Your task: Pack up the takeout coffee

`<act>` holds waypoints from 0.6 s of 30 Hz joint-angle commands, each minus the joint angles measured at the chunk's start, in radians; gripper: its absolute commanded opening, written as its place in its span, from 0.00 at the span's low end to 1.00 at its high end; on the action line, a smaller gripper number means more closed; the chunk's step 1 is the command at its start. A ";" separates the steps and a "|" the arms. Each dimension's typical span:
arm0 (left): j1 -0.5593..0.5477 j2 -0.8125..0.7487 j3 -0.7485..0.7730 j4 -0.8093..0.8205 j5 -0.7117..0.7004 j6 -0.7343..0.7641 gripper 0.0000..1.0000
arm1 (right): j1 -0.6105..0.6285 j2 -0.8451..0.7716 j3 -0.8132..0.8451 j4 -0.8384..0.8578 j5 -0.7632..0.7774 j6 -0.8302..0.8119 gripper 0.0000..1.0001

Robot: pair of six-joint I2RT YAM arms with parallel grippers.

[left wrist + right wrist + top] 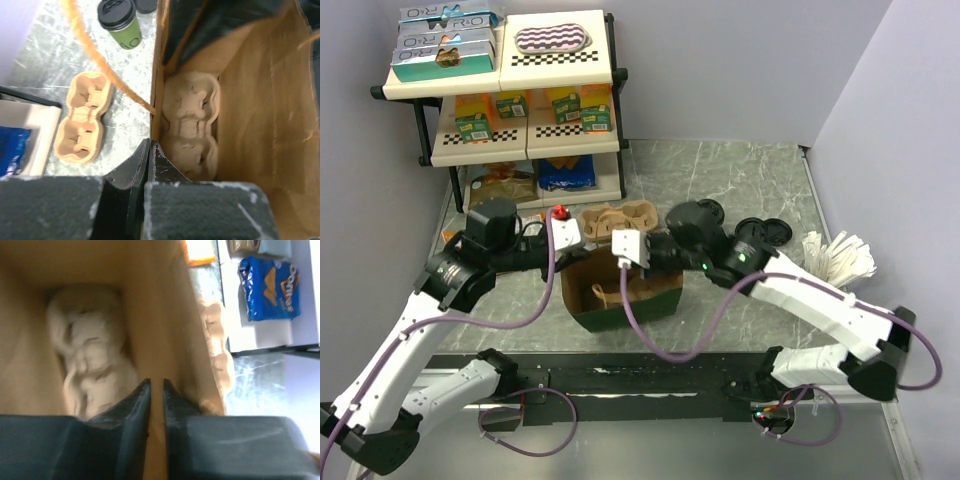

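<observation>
Grey marbled tabletop (740,170) with an open brown paper bag (620,300), pulp cup carrier (192,120) lying on its floor. Bag's left rim pinched by the left gripper (150,150), fingers pressed together; right gripper (157,390) nearly together at the inner wall, thin slit showing, hold on paper unclear. Lidded green takeout coffee (122,27) upright outside the bag, beyond a second carrier (82,117).

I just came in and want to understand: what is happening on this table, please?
A brown paper bag is open, the left claw pinching its rim and the right claw slightly open at its inner wall. A pulp cup carrier already lies in the bag; a second carrier sits outside. The lidded green coffee cup stands on the table, not yet packed.
</observation>
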 commanded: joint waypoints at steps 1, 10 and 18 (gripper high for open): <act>-0.033 -0.033 -0.017 0.095 -0.123 0.028 0.01 | 0.029 -0.081 -0.046 0.120 0.032 -0.003 0.35; -0.033 -0.012 -0.051 0.192 -0.292 0.120 0.01 | 0.028 -0.026 0.134 0.075 0.024 0.080 0.66; -0.032 0.022 -0.088 0.295 -0.390 0.218 0.01 | 0.009 -0.009 0.201 0.096 0.033 0.131 0.67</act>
